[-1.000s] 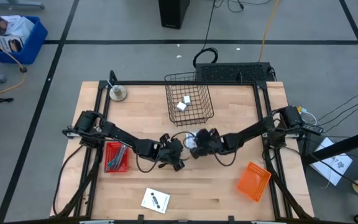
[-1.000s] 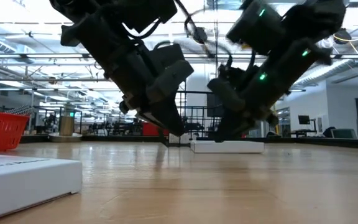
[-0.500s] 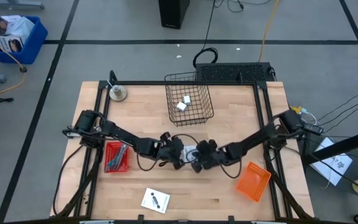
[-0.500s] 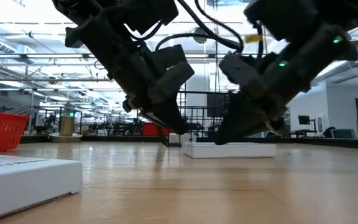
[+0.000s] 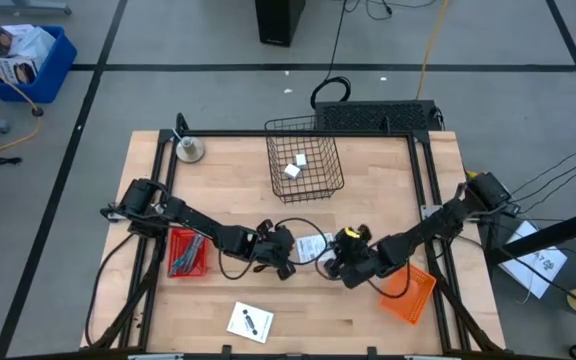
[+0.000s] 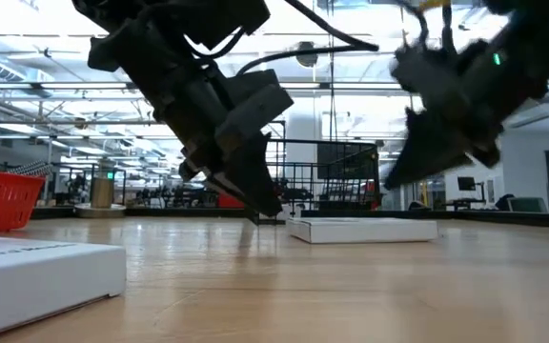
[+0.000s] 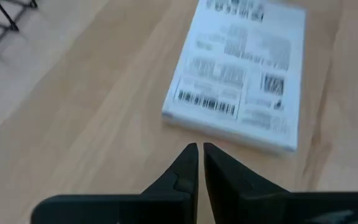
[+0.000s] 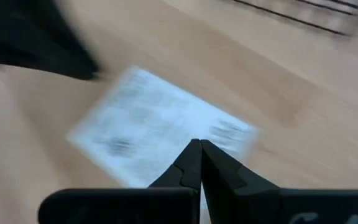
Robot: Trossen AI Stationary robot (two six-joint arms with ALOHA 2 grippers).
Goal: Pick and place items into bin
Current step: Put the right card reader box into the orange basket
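Note:
A flat white card with printed labels (image 5: 311,245) lies flat on the table between my two grippers; it also shows in the low view (image 6: 362,229) and the left wrist view (image 7: 238,81). My left gripper (image 5: 284,252) is shut, its tips low by the table just short of the card's edge (image 7: 199,149). My right gripper (image 5: 343,262) is shut and hangs above the card's right side (image 6: 417,167), (image 8: 196,146). A second white card (image 5: 250,322) lies flat near the near edge. Small white blocks (image 5: 294,166) lie in the wire basket (image 5: 305,185).
A red bin (image 5: 186,252) holding tools sits by the left arm. An orange bin (image 5: 409,291) lies tilted near the right arm. A round metal object (image 5: 190,151) stands at the far left corner. Bare wood lies between the cards.
My right gripper has moved toward the near edge and to the right, and has risen off the table. The white card between the grippers has slid a little toward the near edge.

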